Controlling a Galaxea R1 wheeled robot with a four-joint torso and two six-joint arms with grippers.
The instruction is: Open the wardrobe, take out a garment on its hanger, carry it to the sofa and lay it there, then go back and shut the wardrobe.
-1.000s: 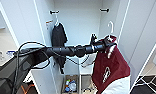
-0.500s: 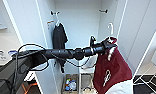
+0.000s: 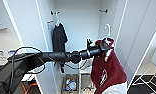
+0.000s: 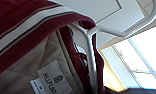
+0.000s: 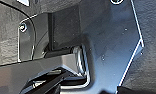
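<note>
The white wardrobe (image 3: 80, 27) stands open, its doors swung out to both sides. My left arm reaches in from the left, and my left gripper (image 3: 107, 46) is shut on the white hanger (image 3: 108, 29) at the collar of the maroon garment (image 3: 106, 70). The hanger's hook hangs free, below the rail fitting at the upper right. The jacket drapes down from the gripper, a white sleeve at its lower edge. In the left wrist view I see the hanger (image 4: 91, 52) and the garment's striped collar (image 4: 31, 22) up close, with a label inside.
A dark shirt (image 3: 59, 37) on its own white hanger hangs at the wardrobe's left. Boxes and small items (image 3: 70, 83) sit on the wardrobe floor. The open left door (image 3: 24, 32) and right door (image 3: 140, 37) flank the opening. Dark robot parts (image 5: 94, 50) appear in the right wrist view.
My left arm and the jacket on its hanger have shifted slightly to the left. The dark shirt and the doors have not moved.
</note>
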